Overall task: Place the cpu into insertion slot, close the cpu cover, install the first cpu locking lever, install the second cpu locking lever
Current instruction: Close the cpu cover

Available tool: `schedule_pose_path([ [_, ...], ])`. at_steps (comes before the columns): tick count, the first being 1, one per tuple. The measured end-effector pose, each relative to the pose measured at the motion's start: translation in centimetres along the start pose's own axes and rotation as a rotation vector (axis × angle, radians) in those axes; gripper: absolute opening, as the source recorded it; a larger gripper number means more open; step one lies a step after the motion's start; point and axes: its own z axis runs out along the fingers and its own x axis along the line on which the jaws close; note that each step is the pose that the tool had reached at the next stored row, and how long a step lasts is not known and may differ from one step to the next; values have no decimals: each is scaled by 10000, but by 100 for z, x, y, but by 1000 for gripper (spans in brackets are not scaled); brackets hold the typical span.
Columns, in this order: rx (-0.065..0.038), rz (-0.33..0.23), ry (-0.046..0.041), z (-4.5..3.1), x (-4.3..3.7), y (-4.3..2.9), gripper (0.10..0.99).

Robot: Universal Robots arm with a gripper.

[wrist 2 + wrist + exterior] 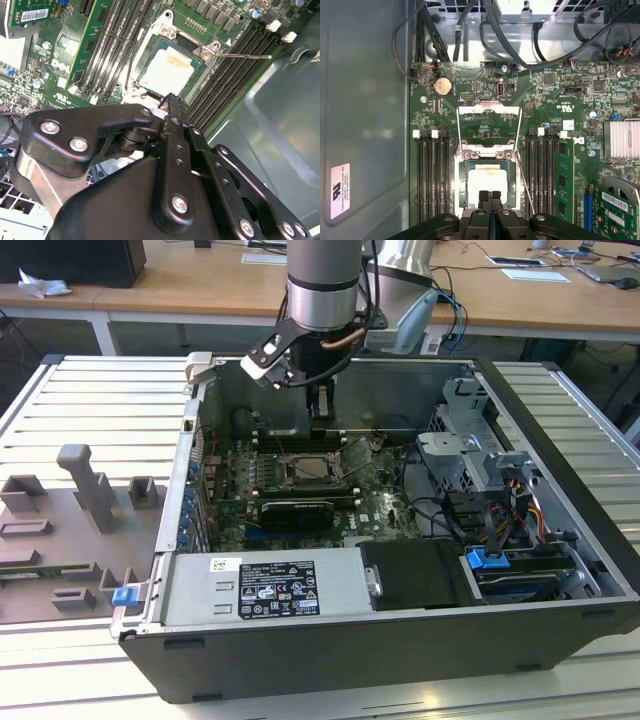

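Pale cpu (pixel 485 184) lies in the insertion slot (pixel 461 187), cpu cover (pixel 490 109) open, pincer (pixel 490 194) pressed together above.

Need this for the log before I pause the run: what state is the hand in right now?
Hand: closed, nothing visibly held; it hangs just above the cpu, which lies in the insertion slot.

matt pale cpu (pixel 486 183), shiny silver metal cpu cover (pixel 490 106), matt black pincer (pixel 489 195)
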Motion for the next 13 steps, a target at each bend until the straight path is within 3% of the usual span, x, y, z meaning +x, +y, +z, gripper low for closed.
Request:
schedule_pose_path([
  [13,0,0,0,-116,6,5,106],
])
